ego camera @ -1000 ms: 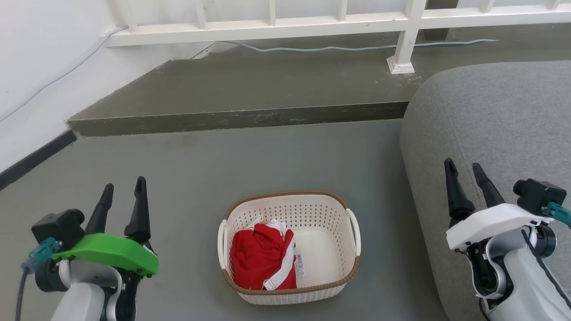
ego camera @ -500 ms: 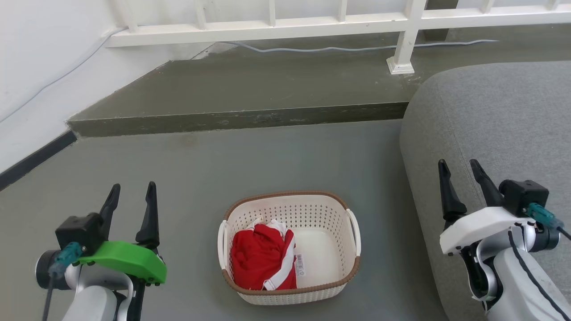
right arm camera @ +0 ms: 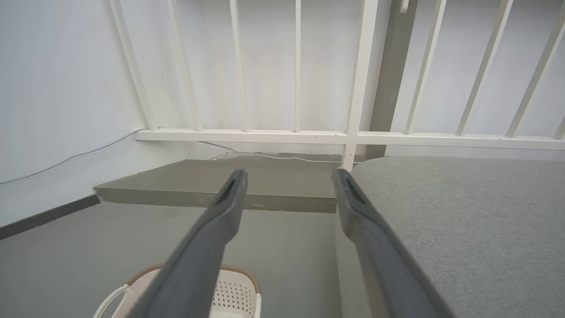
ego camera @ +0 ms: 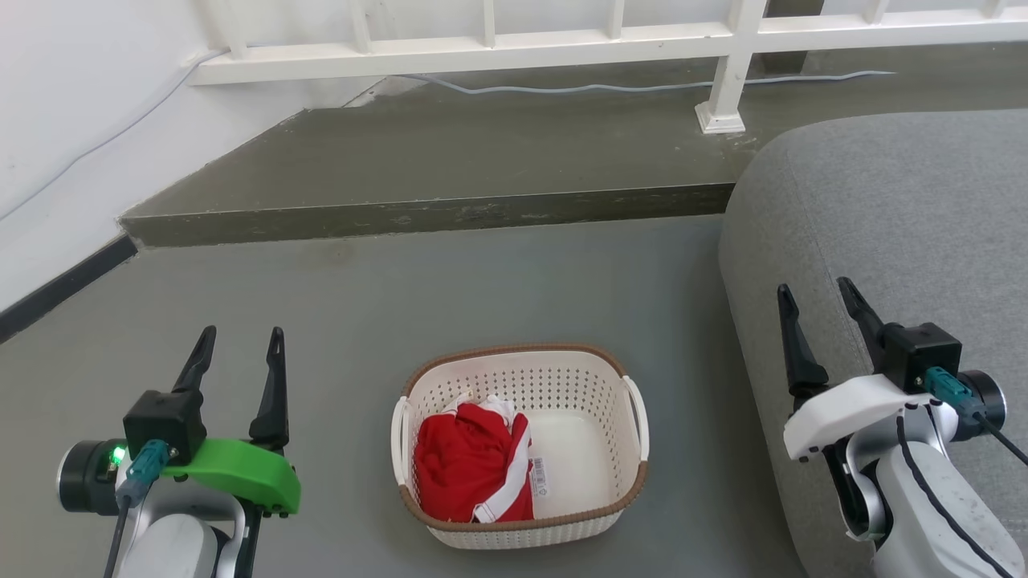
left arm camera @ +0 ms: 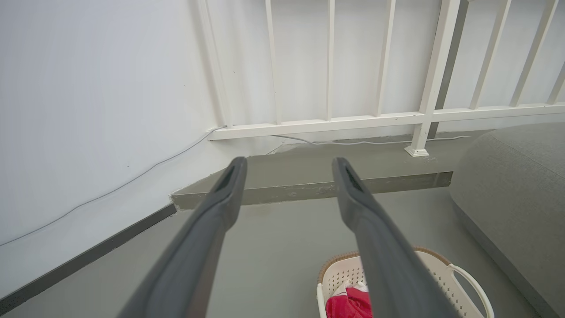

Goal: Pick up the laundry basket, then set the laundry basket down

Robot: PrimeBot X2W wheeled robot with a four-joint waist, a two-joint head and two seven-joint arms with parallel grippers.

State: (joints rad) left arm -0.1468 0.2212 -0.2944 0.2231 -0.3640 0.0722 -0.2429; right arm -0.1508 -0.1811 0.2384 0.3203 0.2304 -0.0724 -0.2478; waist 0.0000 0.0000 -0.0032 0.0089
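Note:
The laundry basket [ego camera: 598, 502] is cream-white and perforated, with brown rim trim and white side loop handles. It stands on the grey floor low in the middle of the head view, holding a red and white garment [ego camera: 470, 466] and showing a barcode sticker. My left gripper [ego camera: 239, 339] hovers open to the basket's left, with empty fingers. To the basket's right, my right gripper [ego camera: 813, 295] hangs open over the edge of the grey sofa. The left wrist view catches the basket [left arm camera: 441, 276] at its bottom right. Its rim [right arm camera: 236, 293] sits at the bottom of the right wrist view.
A grey sofa [ego camera: 891, 209] fills the right side. A raised concrete step [ego camera: 434, 215] crosses behind the basket, with a white railing [ego camera: 727, 80] and a grey cable [ego camera: 642, 85] on it. A white wall [ego camera: 64, 120] with dark skirting stands to the left.
Both wrists have rolled: the cameras on them swung round. The left gripper shifted slightly right and down, the right gripper slightly left and up. The basket has not moved.

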